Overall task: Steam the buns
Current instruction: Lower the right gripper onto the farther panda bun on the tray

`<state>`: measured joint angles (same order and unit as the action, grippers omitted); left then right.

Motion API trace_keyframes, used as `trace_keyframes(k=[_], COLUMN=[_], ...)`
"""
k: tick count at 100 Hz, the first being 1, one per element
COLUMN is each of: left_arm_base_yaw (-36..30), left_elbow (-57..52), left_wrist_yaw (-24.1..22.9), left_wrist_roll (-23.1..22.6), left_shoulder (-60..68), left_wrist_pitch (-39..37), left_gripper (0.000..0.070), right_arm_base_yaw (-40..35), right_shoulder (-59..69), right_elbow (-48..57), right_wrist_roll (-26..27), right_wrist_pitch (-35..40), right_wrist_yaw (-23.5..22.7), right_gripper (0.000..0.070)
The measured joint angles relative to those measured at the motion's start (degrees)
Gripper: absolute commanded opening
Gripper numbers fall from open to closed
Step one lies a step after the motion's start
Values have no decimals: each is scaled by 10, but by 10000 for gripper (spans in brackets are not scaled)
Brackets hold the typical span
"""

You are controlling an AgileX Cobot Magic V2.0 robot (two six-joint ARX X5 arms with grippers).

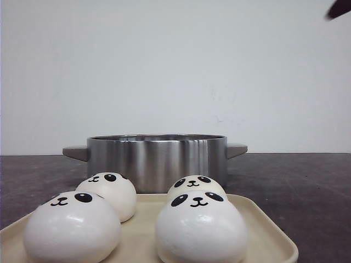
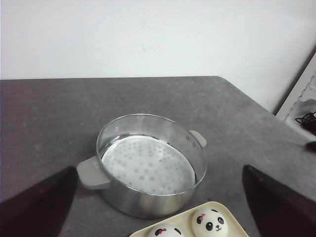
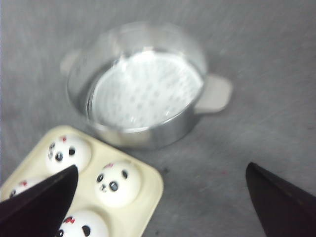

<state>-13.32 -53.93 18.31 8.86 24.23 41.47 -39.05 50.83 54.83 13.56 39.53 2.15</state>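
Observation:
Several glossy white panda-faced buns sit on a cream tray point(image 1: 263, 224) at the table's front: two near ones point(image 1: 72, 227) point(image 1: 200, 227) and two behind point(image 1: 108, 192) point(image 1: 196, 186). Behind the tray stands a steel steamer pot point(image 1: 156, 159) with grey handles. In the left wrist view the pot point(image 2: 148, 197) holds only a perforated white liner. My left gripper point(image 2: 159, 169) hovers open above pot and tray. My right gripper point(image 3: 162, 167) is also open, high over the tray's corner point(image 3: 148, 182) and a bun point(image 3: 117, 182). Neither holds anything.
The table point(image 1: 307, 186) is dark grey with a white wall behind it. Its right edge shows in the left wrist view, with a white frame and cables point(image 2: 301, 98) beyond. A dark piece of an arm point(image 1: 340, 8) shows at the front view's top right corner.

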Motion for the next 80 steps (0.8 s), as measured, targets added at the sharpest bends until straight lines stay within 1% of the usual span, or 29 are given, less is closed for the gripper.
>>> trace_keyframes(k=[7, 12, 18, 23, 27, 33, 42, 47, 55, 65, 69, 80], left_arm_base_yaw=[-1, -1, -1, -1, -1, -1, -1, -1, -1, -8, -11, -18], left_elbow=[0, 0, 0, 0, 0, 0, 0, 0, 0, 0, 0, 0], left_wrist_yaw=[0, 0, 0, 0, 0, 0, 0, 0, 0, 0, 0, 0], left_wrist_roll=[-2, -3, -3, -3, -3, -3, -3, -3, -3, -3, -3, -3], left_shoulder=[0, 0, 0, 0, 0, 0, 0, 0, 0, 0, 0, 0], left_wrist_pitch=[2, 4, 11, 21, 32, 46, 61, 66, 66, 66, 66, 66], left_gripper=[700, 700, 700, 700, 700, 700, 700, 700, 700, 700, 700, 700], right_arm_base_yaw=[-63, -97, -123, -131, -130, -123, -107, -96, -76, -52, -45, -27], right_shoulder=[54, 95, 143, 180, 210, 252, 310, 339, 378, 411, 421, 445], right_elbow=[2, 4, 13, 27, 43, 70, 104, 116, 130, 132, 133, 133], right_wrist_roll=[23, 46, 80, 112, 137, 169, 193, 198, 203, 208, 210, 213], right_wrist_pitch=[-20, -37, -44, -37, -26, 0, 36, 43, 42, 30, 30, 35], right_wrist_yaw=[44, 62, 58, 40, 24, 19, 19, 14, -14, -59, -65, -66], right_gripper=[691, 691, 691, 691, 690, 690, 677, 642, 596, 590, 585, 573])
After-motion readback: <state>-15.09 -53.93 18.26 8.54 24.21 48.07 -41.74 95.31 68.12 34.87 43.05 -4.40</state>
